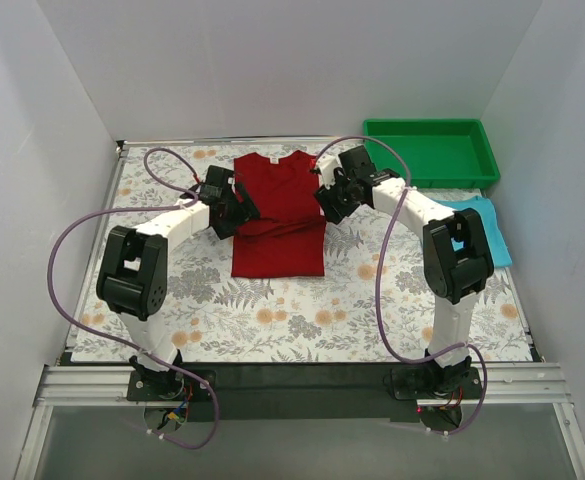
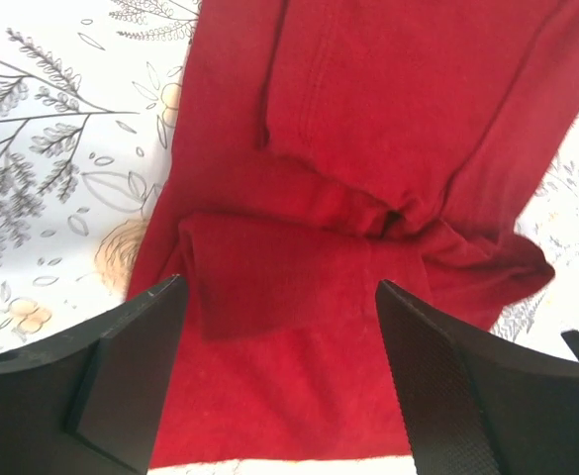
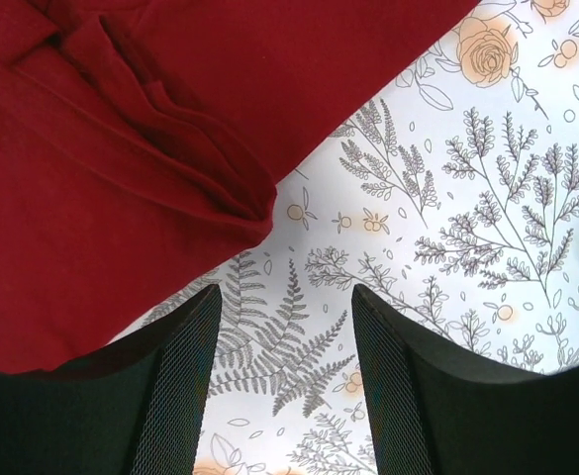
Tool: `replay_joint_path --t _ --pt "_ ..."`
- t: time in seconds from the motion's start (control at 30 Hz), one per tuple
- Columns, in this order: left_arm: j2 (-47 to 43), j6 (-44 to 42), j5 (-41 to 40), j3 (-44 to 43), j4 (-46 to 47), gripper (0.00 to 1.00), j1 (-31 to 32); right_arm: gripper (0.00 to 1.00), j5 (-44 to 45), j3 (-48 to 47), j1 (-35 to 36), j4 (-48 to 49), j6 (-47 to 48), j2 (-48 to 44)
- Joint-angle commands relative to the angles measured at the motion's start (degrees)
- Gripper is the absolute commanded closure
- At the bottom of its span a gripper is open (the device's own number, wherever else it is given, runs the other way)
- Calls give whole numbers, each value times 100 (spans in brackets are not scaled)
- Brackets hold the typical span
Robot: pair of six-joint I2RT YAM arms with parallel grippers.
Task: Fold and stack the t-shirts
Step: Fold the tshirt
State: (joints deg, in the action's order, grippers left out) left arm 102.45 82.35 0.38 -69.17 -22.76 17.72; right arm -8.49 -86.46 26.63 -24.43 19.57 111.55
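The dark red t-shirt (image 1: 279, 214) lies flat on the floral tablecloth at table centre, both sleeves folded inward. It fills the left wrist view (image 2: 368, 178) and the upper left of the right wrist view (image 3: 121, 148). My left gripper (image 1: 240, 210) is open over the shirt's left edge, with red cloth between its fingers (image 2: 141, 366) but not gripped. My right gripper (image 1: 328, 205) is open just off the shirt's right edge, over bare tablecloth (image 3: 281, 336). The light turquoise blue t-shirt (image 1: 480, 228) lies folded at the right, partly behind the right arm.
A green plastic tray (image 1: 430, 150) stands at the back right. White walls enclose the table on three sides. The floral tablecloth (image 1: 302, 310) covers the table in front of the shirt.
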Motion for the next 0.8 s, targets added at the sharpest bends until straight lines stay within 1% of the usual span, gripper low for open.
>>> replay_joint_path --t 0.0,0.03,0.17,0.3,0.5,0.53,0.63,0.73,0.77 --pt "108 238 -47 -316 -158 31 -14 47 -592 -99 -105 236 380 139" --pt "143 247 127 -369 -167 31 -14 48 -662 -117 -106 236 407 209" --pt "266 299 76 -422 -255 35 -14 48 -838 -117 -106 228 486 394" --pt "328 300 85 -457 -264 40 -14 49 -917 -187 -123 254 521 534" --pt "442 273 41 -536 -334 55 -14 50 -1075 -451 -132 254 565 772" --pt "459 273 41 -545 -343 61 -14 52 -1137 -486 -132 254 574 816" --pt "477 265 32 -572 -343 68 -14 58 -1303 -565 -132 254 583 877" --pt "486 273 41 -580 -378 81 -14 70 -1400 -600 -132 245 583 878" --pt "469 273 32 -580 -387 91 -22 82 -1427 -592 -132 237 591 860"
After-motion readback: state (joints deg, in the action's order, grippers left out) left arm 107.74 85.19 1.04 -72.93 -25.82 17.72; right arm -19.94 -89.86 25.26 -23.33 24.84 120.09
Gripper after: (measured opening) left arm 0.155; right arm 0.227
